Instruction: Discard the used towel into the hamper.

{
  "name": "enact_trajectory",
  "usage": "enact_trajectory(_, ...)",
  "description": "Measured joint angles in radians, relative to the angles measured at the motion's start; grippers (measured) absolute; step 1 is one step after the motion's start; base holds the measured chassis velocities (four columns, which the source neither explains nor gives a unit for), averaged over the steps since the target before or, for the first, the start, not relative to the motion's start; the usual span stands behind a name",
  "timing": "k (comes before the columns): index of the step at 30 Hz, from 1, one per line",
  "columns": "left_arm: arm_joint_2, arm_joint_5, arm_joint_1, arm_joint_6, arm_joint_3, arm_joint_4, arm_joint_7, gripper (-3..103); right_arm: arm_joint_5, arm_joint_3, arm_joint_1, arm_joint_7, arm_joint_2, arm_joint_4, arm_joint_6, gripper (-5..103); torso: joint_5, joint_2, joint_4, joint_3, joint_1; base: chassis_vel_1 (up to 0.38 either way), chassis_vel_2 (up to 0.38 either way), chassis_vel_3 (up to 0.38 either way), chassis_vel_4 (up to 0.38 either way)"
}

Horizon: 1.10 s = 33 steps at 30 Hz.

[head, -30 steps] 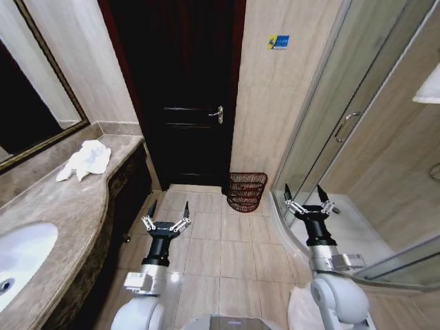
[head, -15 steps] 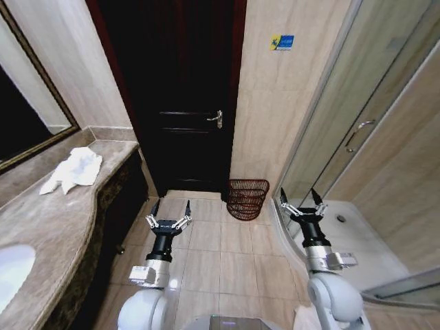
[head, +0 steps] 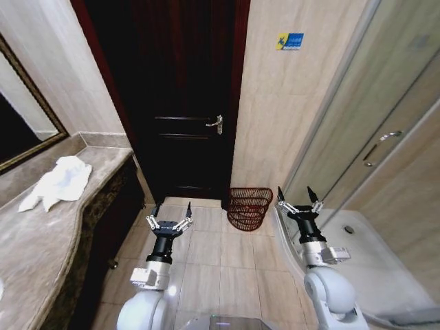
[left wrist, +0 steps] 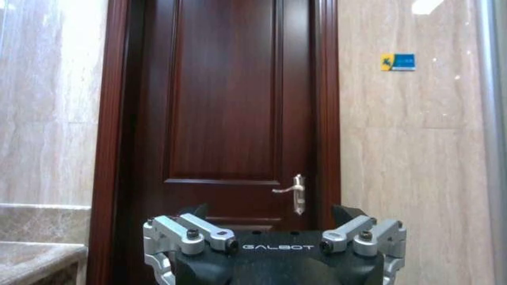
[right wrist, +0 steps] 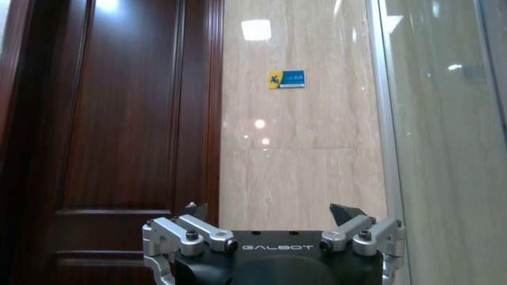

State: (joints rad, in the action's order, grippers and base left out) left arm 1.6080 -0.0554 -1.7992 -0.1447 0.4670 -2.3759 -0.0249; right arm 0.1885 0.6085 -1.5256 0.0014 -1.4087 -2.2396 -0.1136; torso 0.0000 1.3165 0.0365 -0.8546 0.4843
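The mirror [head: 20, 130] at nine o'clock and the countertop [head: 41, 240] below it are running off the head view's edge, and the blue wall sign's [head: 289, 41] print is reading too small.

A dark wooden door [head: 185, 103] stands shut beside a glass shower enclosure [head: 371, 158].
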Motion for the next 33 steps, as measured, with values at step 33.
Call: enact_trajectory(33,0.000,0.004,-0.020,-0.005,0.009,-0.024,0.058,100,-0.020,0.010,-0.048,0.027,-0.051,-0.052,-0.027,100,-0.0001,0.000,-0.0002,0.000,-0.001,0.064,0.067,0.065,0.063)
